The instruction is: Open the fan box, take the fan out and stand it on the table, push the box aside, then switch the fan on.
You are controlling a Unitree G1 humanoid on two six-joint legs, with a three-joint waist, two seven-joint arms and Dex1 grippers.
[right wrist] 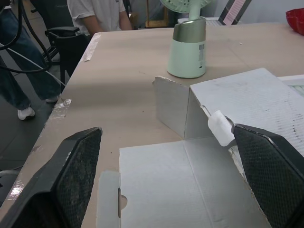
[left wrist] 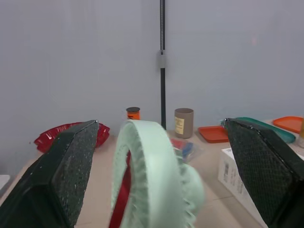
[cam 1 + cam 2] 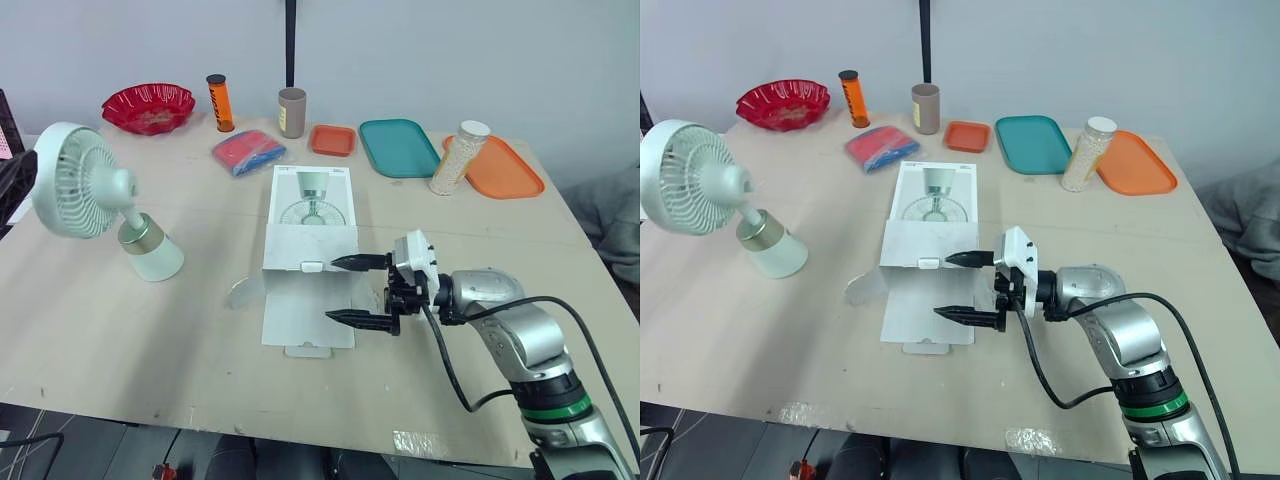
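one right hand (image 3: 331, 290) wide open over box (image 3: 310, 205).

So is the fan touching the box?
Apart. The left eye view shows bare table between the fan and the box.

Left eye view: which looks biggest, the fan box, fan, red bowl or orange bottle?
1. fan box, with its flap open
2. fan, nearly as big
3. red bowl
4. orange bottle
Bowl and bottle sit farther back, so may look smaller than they are.
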